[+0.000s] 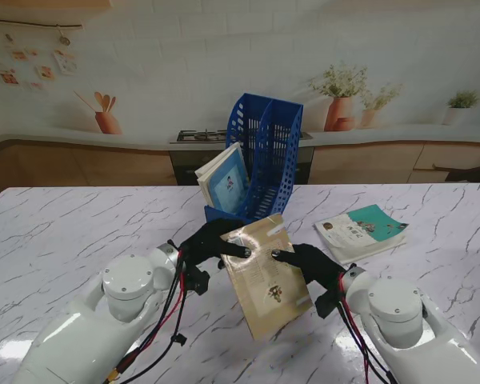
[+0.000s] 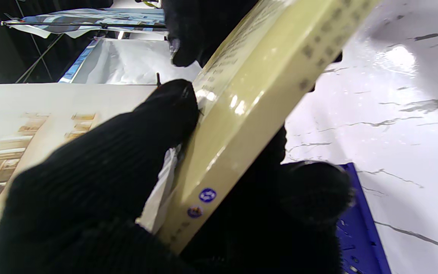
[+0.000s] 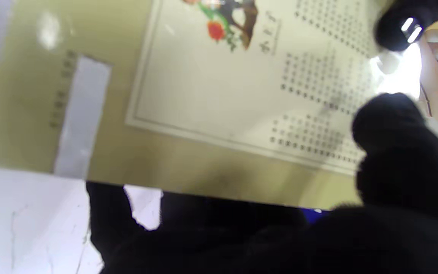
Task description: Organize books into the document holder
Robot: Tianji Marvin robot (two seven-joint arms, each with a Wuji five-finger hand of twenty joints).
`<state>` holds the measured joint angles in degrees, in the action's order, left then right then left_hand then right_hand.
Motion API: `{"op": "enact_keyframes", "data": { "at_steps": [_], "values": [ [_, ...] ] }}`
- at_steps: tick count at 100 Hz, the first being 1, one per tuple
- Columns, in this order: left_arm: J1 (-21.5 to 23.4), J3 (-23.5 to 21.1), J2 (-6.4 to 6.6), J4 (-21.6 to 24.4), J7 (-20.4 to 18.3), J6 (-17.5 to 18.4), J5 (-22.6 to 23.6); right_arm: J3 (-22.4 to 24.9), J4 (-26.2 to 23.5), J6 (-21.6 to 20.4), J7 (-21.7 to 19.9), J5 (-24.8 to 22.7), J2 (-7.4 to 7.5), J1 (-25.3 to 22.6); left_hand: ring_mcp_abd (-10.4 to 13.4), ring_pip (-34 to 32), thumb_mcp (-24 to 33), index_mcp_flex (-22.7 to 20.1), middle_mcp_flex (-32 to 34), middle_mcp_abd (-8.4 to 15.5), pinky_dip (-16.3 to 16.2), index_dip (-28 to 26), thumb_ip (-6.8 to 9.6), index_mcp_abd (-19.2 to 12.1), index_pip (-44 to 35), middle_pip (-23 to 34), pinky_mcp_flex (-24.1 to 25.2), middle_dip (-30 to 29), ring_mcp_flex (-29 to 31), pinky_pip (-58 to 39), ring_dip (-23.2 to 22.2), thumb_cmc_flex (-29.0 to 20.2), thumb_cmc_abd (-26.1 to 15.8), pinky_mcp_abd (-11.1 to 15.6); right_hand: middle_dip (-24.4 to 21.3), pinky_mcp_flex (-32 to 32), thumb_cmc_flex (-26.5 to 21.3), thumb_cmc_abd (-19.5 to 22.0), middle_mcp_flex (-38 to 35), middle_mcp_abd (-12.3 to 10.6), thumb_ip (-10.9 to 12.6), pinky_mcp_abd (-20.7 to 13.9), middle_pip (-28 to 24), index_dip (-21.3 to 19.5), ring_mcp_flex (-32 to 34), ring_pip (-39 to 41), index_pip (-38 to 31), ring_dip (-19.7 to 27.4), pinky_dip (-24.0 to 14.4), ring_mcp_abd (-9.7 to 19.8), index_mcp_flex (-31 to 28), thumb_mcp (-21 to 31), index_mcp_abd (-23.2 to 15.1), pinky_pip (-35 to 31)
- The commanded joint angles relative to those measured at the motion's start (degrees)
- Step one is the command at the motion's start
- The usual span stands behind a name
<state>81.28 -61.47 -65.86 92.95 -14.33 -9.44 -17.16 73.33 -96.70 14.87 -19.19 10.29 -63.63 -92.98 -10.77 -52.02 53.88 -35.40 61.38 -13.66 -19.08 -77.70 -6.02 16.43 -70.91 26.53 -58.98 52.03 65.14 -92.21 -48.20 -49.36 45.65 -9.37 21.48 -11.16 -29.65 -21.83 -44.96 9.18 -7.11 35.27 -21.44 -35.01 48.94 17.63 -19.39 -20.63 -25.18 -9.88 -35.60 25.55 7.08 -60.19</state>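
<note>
Blue plastic, the document holder (image 1: 266, 156) stands at the table's (image 1: 64, 232) far middle with one light-blue book (image 1: 224, 178) already leaning in it. The left hand (image 1: 210, 242) grasps and the right hand (image 1: 310, 263) is closing on a tan book (image 1: 266, 276) just in front of it. A teal book (image 1: 362, 230) waits to the right.

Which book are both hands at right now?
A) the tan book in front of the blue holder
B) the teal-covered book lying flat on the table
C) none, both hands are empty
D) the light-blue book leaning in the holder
A: the left hand and right hand both have fingers closed on the tan book, held tilted just in front of the blue holder.
</note>
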Motion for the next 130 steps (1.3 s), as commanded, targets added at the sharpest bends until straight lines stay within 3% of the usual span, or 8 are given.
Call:
{"op": "enact_keyframes", "data": {
  "at_steps": [1, 9, 13, 20, 28, 63, 92, 130],
  "values": [
    [-0.64, 0.35, -0.93, 0.13, -0.53, 1.93, -0.61, -0.07, 0.54, -1.13, 1.07, 0.72, -0.6, -0.25, 1.16, -0.78, 8.31, -4.08, 3.21, 4.29, -0.98, -2.9, 4.11, -7.08, -7.66, -0.48, -1.29, 1.17, 6.65, -6.73, 0.2, -10.19, -3.1, 7.92, 3.17, -2.73, -3.78, -2.09, -3.71, -1.82, 2.46, -4.76, -4.63, -3.28, 4.91, 5.43, -3.78, -3.77, -4.78, 3.43, -4.12, -2.0, -1.14, -4.48],
    [-0.84, 0.57, -1.05, -0.11, -0.29, 1.91, -0.76, 0.04, 0.75, -2.0, 2.73, 3.15, -1.33, -0.44, 1.1, -0.74, 8.1, -4.07, 3.09, 4.26, -1.0, -2.97, 4.08, -7.07, -7.62, -0.77, -1.28, 1.18, 6.63, -6.7, 0.17, -9.98, -3.17, 7.93, 7.21, -5.98, -16.21, -4.01, -8.18, -4.37, 1.36, -6.5, -11.15, -1.71, 8.78, 14.45, -14.64, -7.79, -10.58, 5.48, -5.61, -3.04, -5.21, -8.28],
    [-0.76, 0.6, -1.22, -0.13, 0.27, 1.75, -0.89, 0.01, 1.02, -3.03, 4.47, 4.26, -1.83, -0.51, 1.03, -0.63, 7.95, -3.97, 2.98, 3.96, -0.95, -2.99, 4.1, -7.12, -7.51, -1.14, -1.22, 1.01, 6.61, -6.54, 0.18, -9.95, -3.3, 7.97, 10.98, -7.26, -18.8, -8.02, -11.51, -5.47, -2.11, -7.03, -12.92, 4.63, 10.7, 19.24, -27.78, -9.25, -12.3, 6.39, -3.97, 7.45, -8.46, -9.72],
    [-0.68, 0.52, -1.33, -0.25, 0.58, 1.52, -1.18, -0.04, 0.98, -3.61, 6.96, 5.55, -2.54, -0.65, 0.66, 0.04, 6.65, -3.34, 2.89, 3.25, -0.7, -2.89, 3.94, -7.5, -6.37, -2.59, -1.15, 0.05, 6.37, -5.9, 0.25, -9.69, -3.99, 7.71, 15.34, -10.67, -20.0, -10.11, -17.64, -7.02, -5.59, -8.04, -15.19, 2.23, 14.69, 27.24, -32.27, -11.19, -13.87, 7.8, -8.36, 26.8, -12.5, -13.48],
    [-0.53, 0.35, -1.45, -0.38, 0.97, 1.18, -1.38, -0.17, 1.65, -6.81, 7.53, 5.54, -2.64, -0.58, -0.08, 0.98, 4.7, -2.36, 2.3, 1.47, -0.09, -2.25, 3.96, -7.11, -4.47, -4.61, -0.97, -2.01, 5.29, -4.9, 0.33, -9.69, -5.11, 6.7, 17.58, -14.66, -20.22, -8.88, -18.39, -6.86, -5.34, -9.95, -20.52, -3.14, 16.71, 34.49, -33.26, -12.95, -15.56, 8.92, -10.55, 32.22, -14.28, -18.37],
    [-0.11, -0.43, -0.61, 0.25, -0.66, 0.2, 1.2, -0.22, 2.53, -11.6, 4.45, 2.37, -1.45, 0.0, -4.73, 1.99, -11.58, 11.07, -11.67, -3.08, 0.06, 24.48, 2.02, -6.02, 7.08, -1.41, 6.15, -16.52, -5.87, 1.56, 3.62, -9.44, -12.28, -0.87, 34.27, -23.59, -21.51, 4.54, -12.19, -7.79, 0.36, -15.39, -32.97, -33.11, 15.46, 56.34, -29.02, -22.57, -27.19, 12.0, -11.71, 31.43, -14.82, -32.19],
    [-0.72, -0.82, 0.48, 0.27, -4.3, 0.25, 2.64, 0.2, 2.06, -12.99, 2.54, 0.34, -0.69, 0.23, -7.81, 2.43, -15.63, 7.79, -19.35, -3.34, -9.27, 50.7, 4.35, -2.63, 34.11, 1.1, 15.99, -26.31, -13.11, 3.97, 5.25, -2.59, -20.15, -5.51, 37.35, -23.67, -22.32, 6.03, -10.75, -8.4, 0.13, -16.26, -35.11, -35.42, 14.96, 59.84, -31.94, -24.9, -29.37, 13.3, -10.01, 30.47, -14.65, -32.26],
    [-3.39, 0.57, 0.85, -2.18, -7.52, -0.31, 2.32, 0.75, 1.05, -15.48, 0.61, -0.12, -0.05, 0.02, -10.48, 8.07, -20.76, 8.14, -27.11, -4.64, -13.05, 56.93, 4.22, 1.44, 42.02, -2.03, 21.03, -27.45, -19.98, 7.49, 7.42, -1.59, -20.92, -8.29, 37.95, -22.04, -22.72, 6.27, -10.18, -8.42, -0.23, -16.09, -34.94, -35.2, 13.77, 59.57, -32.57, -25.59, -30.49, 12.87, -9.66, 29.94, -14.74, -30.81]
  ]
}}
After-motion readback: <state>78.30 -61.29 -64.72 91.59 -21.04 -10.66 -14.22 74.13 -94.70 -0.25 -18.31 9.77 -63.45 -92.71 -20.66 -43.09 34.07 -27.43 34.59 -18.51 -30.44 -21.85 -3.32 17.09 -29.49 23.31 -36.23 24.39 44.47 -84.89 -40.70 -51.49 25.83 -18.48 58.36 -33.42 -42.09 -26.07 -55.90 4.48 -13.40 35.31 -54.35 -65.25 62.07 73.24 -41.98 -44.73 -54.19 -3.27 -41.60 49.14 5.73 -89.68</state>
